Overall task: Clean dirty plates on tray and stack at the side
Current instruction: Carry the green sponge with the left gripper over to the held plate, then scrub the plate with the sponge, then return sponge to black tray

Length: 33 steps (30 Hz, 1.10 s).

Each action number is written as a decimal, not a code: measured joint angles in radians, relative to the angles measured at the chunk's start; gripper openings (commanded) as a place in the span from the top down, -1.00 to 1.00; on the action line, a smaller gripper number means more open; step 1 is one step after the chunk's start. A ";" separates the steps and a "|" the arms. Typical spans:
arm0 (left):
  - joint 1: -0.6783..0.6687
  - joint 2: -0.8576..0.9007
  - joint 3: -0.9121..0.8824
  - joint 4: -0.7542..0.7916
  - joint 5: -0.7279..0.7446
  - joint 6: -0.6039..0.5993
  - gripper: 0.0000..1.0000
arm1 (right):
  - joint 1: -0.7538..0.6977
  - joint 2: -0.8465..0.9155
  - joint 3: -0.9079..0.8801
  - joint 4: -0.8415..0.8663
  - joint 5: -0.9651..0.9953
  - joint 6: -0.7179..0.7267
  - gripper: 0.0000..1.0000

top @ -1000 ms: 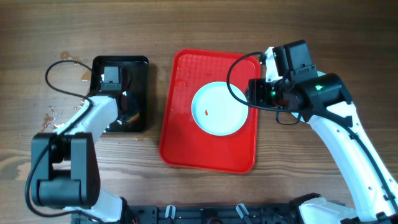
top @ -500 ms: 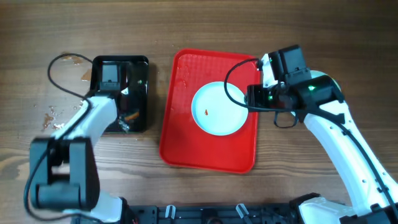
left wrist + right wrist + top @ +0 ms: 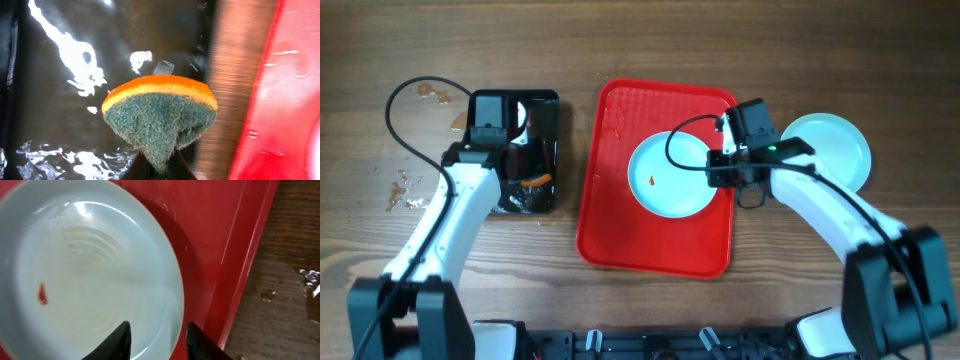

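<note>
**Left fingers** [image 3: 523,180] were clamped on an orange-backed green scouring sponge [image 3: 160,112], held over the wet black rectangular tray [image 3: 548,110]. **Right fingers** [image 3: 713,172] stood apart, straddling the right rim of a round pale-blue plate [image 3: 670,175]. This plate lay on the large red rectangular plastic tray [image 3: 650,240] and bore one reddish spot [image 3: 42,294]. A second identical plate [image 3: 835,145] rested on the wooden bench [image 3: 820,60], just right of the red tray.

Plates 2 [image 3: 665,190] [image 3: 835,140]; red tray 1 [image 3: 620,235]; blk tray 1 [image 3: 546,108]; sponge 1 [image 3: 160,112]; robot arms 2 [image 3: 450,215] [image 3: 820,200].
</note>
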 measured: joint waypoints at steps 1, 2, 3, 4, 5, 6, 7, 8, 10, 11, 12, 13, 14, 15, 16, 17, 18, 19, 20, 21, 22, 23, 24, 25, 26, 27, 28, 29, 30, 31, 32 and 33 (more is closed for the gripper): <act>-0.024 -0.021 0.000 0.000 0.022 -0.017 0.92 | 0.000 0.037 0.000 0.029 0.002 0.001 0.42; -0.050 -0.036 0.000 0.001 0.038 -0.037 0.92 | 0.000 0.067 0.000 0.043 0.005 0.004 0.53; -0.088 -0.049 0.000 0.014 0.059 -0.075 0.92 | 0.000 0.094 0.000 0.052 0.006 0.007 0.62; -0.123 -0.054 0.001 0.026 0.074 -0.106 0.92 | 0.000 0.114 0.000 0.056 0.008 0.009 0.78; -0.173 -0.055 0.001 0.055 0.090 -0.145 0.92 | 0.000 0.121 0.002 0.066 0.010 0.015 0.88; -0.211 -0.055 0.001 0.072 0.100 -0.171 0.92 | 0.000 0.123 0.001 0.064 0.009 0.015 0.91; -0.256 -0.054 0.001 0.106 0.106 -0.196 0.92 | 0.000 0.123 0.002 0.066 0.009 0.019 0.91; -0.295 -0.053 0.001 0.146 0.108 -0.223 0.92 | 0.000 0.123 0.004 0.068 0.008 0.023 0.92; -0.381 -0.043 0.004 0.207 0.115 -0.280 0.92 | 0.000 0.123 0.005 0.068 0.008 0.027 0.91; -0.415 -0.021 0.005 0.248 0.115 -0.312 0.92 | 0.000 0.123 0.005 0.068 0.008 0.035 0.91; -0.439 0.009 0.007 0.275 0.117 -0.337 0.92 | 0.000 0.123 0.005 0.068 0.007 0.039 0.91; -0.455 0.038 0.007 0.297 0.117 -0.357 0.92 | 0.000 0.123 0.005 0.068 0.006 0.039 0.91; -0.477 0.083 0.008 0.335 0.117 -0.385 0.92 | 0.000 0.123 0.005 0.068 0.007 0.039 0.91; -0.508 0.142 0.009 0.367 0.117 -0.420 0.92 | 0.000 0.123 0.005 0.068 0.006 0.042 0.91; -0.531 0.180 0.009 0.388 0.117 -0.443 0.92 | 0.000 0.123 0.005 0.068 0.006 0.042 0.91; -0.554 0.223 0.009 0.428 0.118 -0.470 0.92 | 0.000 0.123 0.005 0.068 0.006 0.042 0.91; -0.579 0.272 0.010 0.460 0.118 -0.502 0.92 | 0.000 0.123 0.005 0.068 0.006 0.042 0.91; -0.593 0.300 0.010 0.478 0.118 -0.525 0.92 | 0.000 0.123 0.005 0.068 0.005 0.042 0.91; -0.603 0.335 0.010 0.503 0.118 -0.550 0.92 | 0.000 0.123 0.005 0.068 0.005 0.042 0.91; -0.607 0.363 0.010 0.520 0.119 -0.573 0.92 | 0.000 0.123 0.005 0.068 0.005 0.042 0.91; -0.607 0.373 0.014 0.535 0.123 -0.586 0.92 | 0.000 0.123 0.005 0.068 0.005 0.042 0.91; -0.607 0.381 0.018 0.541 0.125 -0.596 0.92 | 0.000 0.123 0.005 0.068 0.005 0.042 0.91; -0.607 0.388 0.023 0.543 0.125 -0.602 0.92 | 0.000 0.123 0.005 0.068 0.005 0.042 0.91; -0.607 0.397 0.033 0.542 0.124 -0.606 0.92 | 0.000 0.123 0.005 0.068 0.005 0.042 0.92; -0.607 0.406 0.043 0.537 0.118 -0.610 0.92 | 0.000 0.123 0.005 0.068 0.005 0.042 0.91; -0.609 0.407 0.049 0.523 0.104 -0.611 0.92 | 0.000 0.123 0.005 0.067 0.005 0.042 0.91; -0.615 0.408 0.058 0.504 0.076 -0.613 0.92 | 0.000 0.123 0.005 0.067 0.005 0.042 0.91; -0.616 0.408 0.062 0.492 0.057 -0.613 0.92 | 0.000 0.123 0.005 0.066 0.005 0.043 0.91; -0.617 0.407 0.073 0.458 0.024 -0.605 0.92 | 0.000 0.123 0.005 0.066 0.005 0.042 0.91; -0.616 0.407 0.080 0.435 0.006 -0.599 0.92 | 0.000 0.123 0.005 0.066 0.005 0.042 0.91; -0.614 0.406 0.089 0.395 -0.020 -0.590 0.92 | 0.000 0.123 0.005 0.065 0.005 0.042 0.91; -0.608 0.402 0.095 0.359 -0.049 -0.582 0.92 | 0.000 0.123 0.006 0.064 0.005 0.042 0.91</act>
